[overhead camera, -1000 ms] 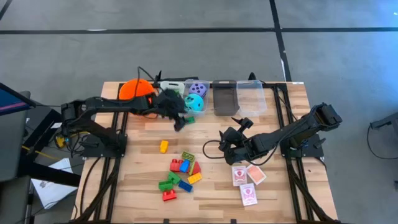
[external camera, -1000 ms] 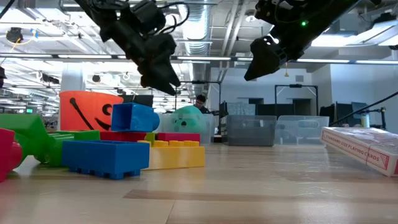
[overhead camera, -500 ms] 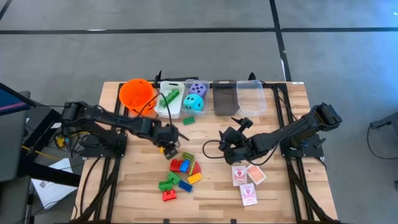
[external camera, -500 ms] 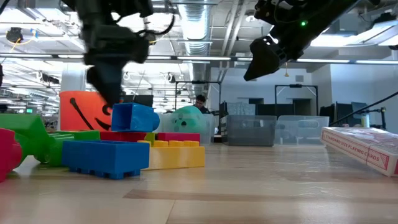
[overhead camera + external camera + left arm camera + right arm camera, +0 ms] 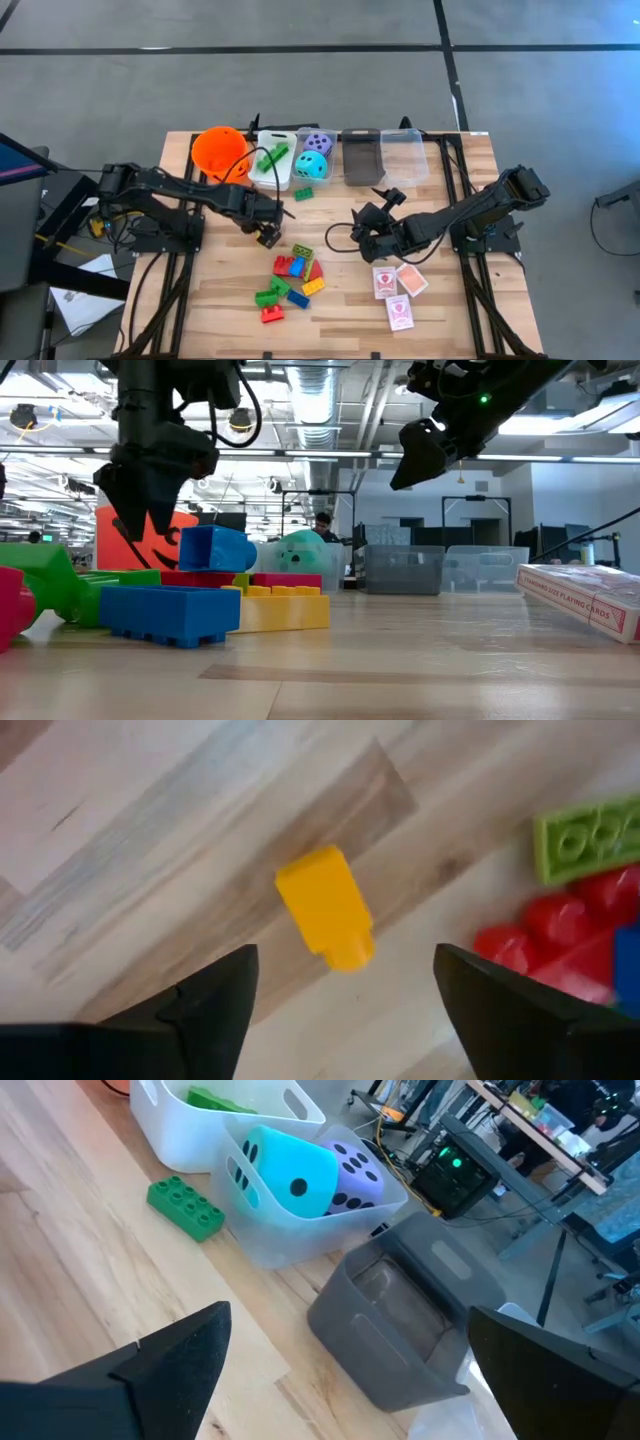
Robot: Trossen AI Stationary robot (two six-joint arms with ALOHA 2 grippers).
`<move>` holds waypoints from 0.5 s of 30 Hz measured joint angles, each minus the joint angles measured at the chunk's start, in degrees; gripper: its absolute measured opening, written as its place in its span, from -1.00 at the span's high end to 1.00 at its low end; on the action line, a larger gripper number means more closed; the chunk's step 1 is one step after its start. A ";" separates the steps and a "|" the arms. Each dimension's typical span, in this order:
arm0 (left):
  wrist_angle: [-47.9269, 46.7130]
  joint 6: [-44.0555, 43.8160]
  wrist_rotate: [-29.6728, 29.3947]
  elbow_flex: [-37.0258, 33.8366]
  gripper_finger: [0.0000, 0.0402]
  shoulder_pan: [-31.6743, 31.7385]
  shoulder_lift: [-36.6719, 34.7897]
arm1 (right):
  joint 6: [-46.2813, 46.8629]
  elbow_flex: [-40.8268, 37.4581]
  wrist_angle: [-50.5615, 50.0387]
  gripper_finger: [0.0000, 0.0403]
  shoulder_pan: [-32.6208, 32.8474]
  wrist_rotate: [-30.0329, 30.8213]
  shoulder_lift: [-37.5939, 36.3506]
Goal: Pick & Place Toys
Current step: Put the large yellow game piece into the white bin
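A pale wooden desk (image 5: 210, 290) stands on a grey floor; behind it, an open workshop with ceiling ducts and a person far off.

Along the far edge stand an orange bucket (image 5: 219, 150), a white bin (image 5: 262, 176) with a green brick in it, a clear bin (image 5: 313, 178) holding the teal die (image 5: 312, 166) and purple die (image 5: 319, 143), and two more bins. A green brick (image 5: 303, 193) lies just before them. A heap of bricks (image 5: 290, 278) sits mid-desk; playing cards (image 5: 398, 291) lie to its right.

The left claw (image 5: 340, 1010) is spread wide, empty, poised over the yellow brick (image 5: 326, 918) — not touching. The right claw (image 5: 340, 1370) hangs spread, empty, near the cards.
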 joint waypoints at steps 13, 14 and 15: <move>4.25 -9.51 1.07 -1.71 -0.63 1.98 0.35 | -0.07 0.00 1.14 -0.97 -0.04 -0.77 0.00; 4.66 -9.72 1.07 -1.71 -0.63 1.76 0.35 | -0.07 0.00 1.14 -0.97 -0.04 -0.76 0.00; 5.06 -9.77 1.07 -1.71 -0.62 1.54 0.41 | -0.07 0.00 1.12 -0.97 -0.04 -0.76 0.00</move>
